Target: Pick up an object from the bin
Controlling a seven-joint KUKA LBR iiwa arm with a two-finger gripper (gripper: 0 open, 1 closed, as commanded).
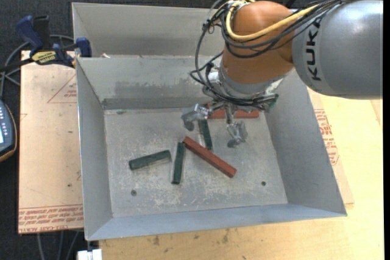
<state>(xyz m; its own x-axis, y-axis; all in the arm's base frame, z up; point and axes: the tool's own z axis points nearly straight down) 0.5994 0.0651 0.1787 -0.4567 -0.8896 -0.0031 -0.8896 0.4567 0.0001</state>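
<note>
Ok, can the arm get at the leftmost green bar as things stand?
Probably yes: the leftmost green bar lies flat, nothing on it, clear of the walls; the next green bar sits close by one end.

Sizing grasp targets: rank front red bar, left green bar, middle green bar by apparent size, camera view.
1. Front red bar: largest.
2. Left green bar and middle green bar: look alike, not ranked.

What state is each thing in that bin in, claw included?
claw: open, pointing down.
short green bar: lying between the claw's fingers, not clamped.
long red bar: flat, aslant.
left green bar: flat, alone.
middle green bar: flat, beside long red bar.
far red bar: partly hidden by claw.
</note>
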